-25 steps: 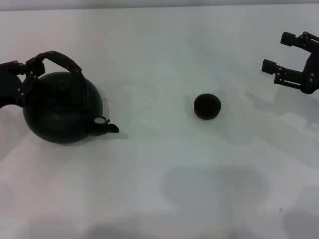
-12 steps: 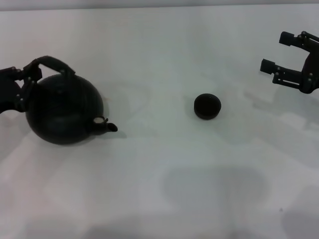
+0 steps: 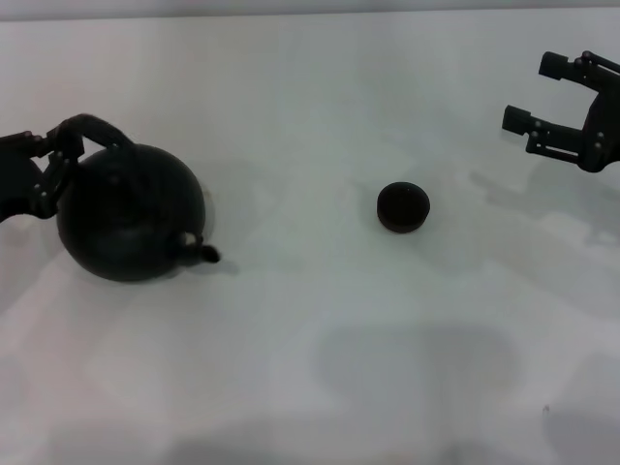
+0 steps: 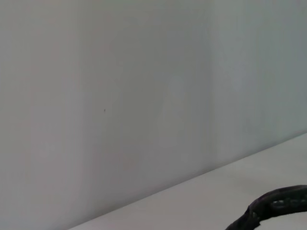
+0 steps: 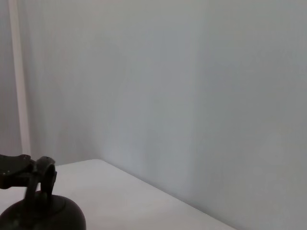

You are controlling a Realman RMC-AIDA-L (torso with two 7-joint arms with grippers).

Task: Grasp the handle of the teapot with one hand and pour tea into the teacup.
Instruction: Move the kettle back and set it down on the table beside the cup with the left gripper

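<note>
White tabletop [image 3: 320, 368] (glossy), plain pale wall [image 5: 192, 86] behind

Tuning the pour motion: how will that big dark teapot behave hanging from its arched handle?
The round matte black teapot looks bulky against its thin arched handle, so it probably hangs heavy and may swing. The left pincer holds the handle near one end, so the body could tilt off-centre. The short spout suggests a deep tip is needed over the small dark cup.

obstacles: teapot [image 3: 128, 213] left, teacup [image 3: 402, 207] centre-right | free: bare table [image 3: 310, 368] between and in front
</note>
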